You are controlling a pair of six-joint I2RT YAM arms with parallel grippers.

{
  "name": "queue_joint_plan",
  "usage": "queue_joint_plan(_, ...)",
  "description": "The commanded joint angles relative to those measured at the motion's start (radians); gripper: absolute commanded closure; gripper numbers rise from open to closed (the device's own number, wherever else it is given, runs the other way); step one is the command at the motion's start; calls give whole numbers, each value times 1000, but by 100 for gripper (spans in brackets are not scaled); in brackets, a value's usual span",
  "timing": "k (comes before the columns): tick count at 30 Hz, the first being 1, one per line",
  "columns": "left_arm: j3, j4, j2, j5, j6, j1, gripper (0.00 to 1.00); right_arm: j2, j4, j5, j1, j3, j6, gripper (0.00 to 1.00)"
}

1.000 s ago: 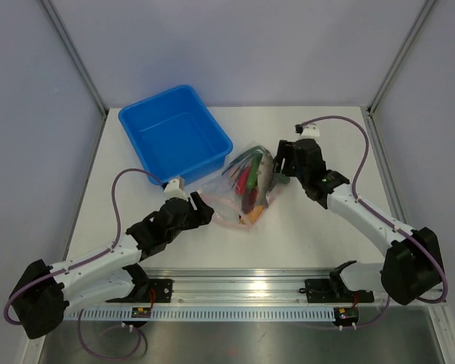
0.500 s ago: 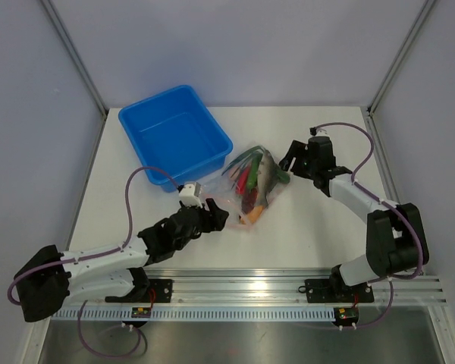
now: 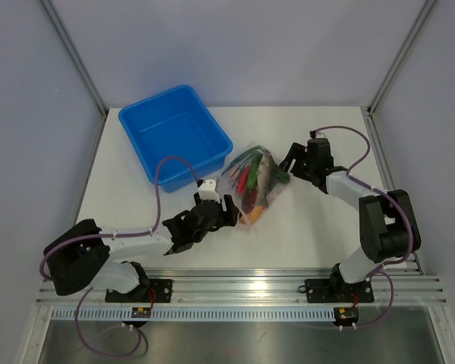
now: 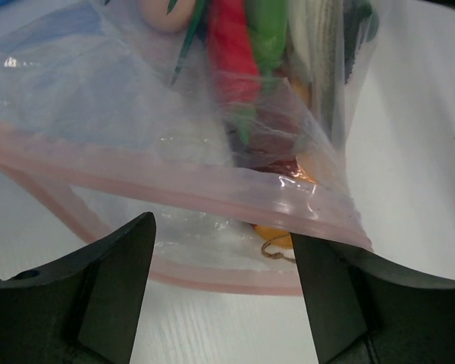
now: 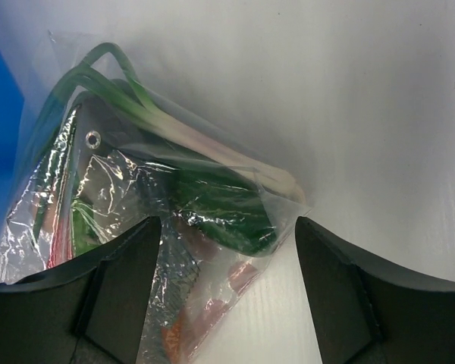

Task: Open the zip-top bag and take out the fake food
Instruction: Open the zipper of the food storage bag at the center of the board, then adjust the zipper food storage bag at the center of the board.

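1. On the white table (image 3: 318, 235), bare surface is lying open to the right of and in front of the blue tub (image 3: 174, 135).
2. Just right of the tub, the zip-top bag (image 3: 252, 186) is lying between both arms.
3. The fake food (image 4: 231, 45) is showing through the plastic.
4. The left wrist view is showing the pink zip strip (image 4: 174, 186), which is crossing between the left gripper (image 4: 221, 235) fingers; these are spreading wide and holding nothing.
5. The right gripper (image 5: 227, 224) is gaping empty at the bag's opposite end.

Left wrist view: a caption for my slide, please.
Open left tool facing the zip-top bag, fake food inside.
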Motion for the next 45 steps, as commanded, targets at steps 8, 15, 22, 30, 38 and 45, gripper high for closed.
queue_joint_plan(8,151,64,117,-105,127,-1,23,119,33,-20,-4,101,9,21)
queue_joint_plan(15,157,76,163,-81,110,33,23,144,39,-46,-5,112,17,49)
queue_joint_plan(22,95,204,172,-76,118,55,22,138,30,-23,-7,94,52,100)
queue_joint_plan(30,96,274,234,-117,173,56,21,-84,14,60,-5,-64,147,100)
queue_joint_plan(38,104,458,310,-94,253,70,20,-410,-68,195,-5,-233,215,63)
queue_joint_plan(45,76,584,360,-53,264,73,20,-524,-112,244,-5,-234,207,16)
